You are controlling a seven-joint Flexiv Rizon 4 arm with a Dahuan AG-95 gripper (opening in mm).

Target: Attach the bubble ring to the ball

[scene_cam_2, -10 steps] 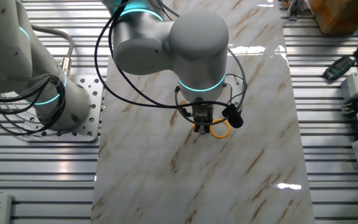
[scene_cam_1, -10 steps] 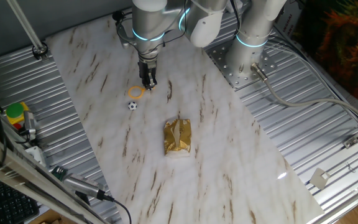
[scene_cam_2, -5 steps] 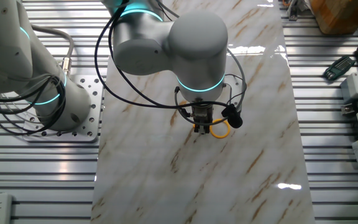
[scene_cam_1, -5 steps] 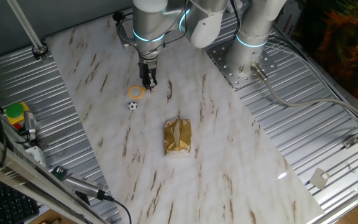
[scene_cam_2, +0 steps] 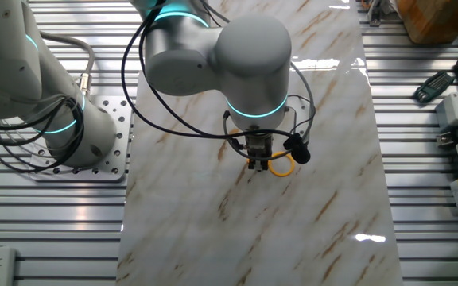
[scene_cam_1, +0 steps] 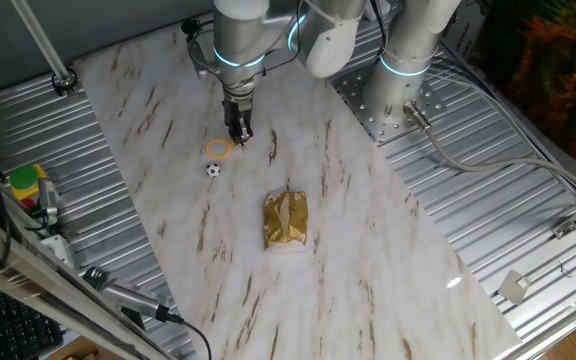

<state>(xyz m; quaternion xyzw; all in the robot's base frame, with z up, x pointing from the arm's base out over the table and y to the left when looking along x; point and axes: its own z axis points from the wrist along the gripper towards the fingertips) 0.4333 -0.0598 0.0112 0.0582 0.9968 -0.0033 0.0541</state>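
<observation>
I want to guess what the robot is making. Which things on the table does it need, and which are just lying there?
Needed for the job:
- bubble ring, lying flat, with the gripper right at its handle end
- ball, sitting loose just beside the ring

Just lying about:
- gold packet, farther down the marble table

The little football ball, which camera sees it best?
One fixed view: the ball sits in the open on the marble, just below the bubble ring. The other fixed view doesn't show it; the black cable plug by the gripper blocks that spot.

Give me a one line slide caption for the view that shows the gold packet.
Gripper down at bubble ring, ball and gold packet nearby.
</observation>
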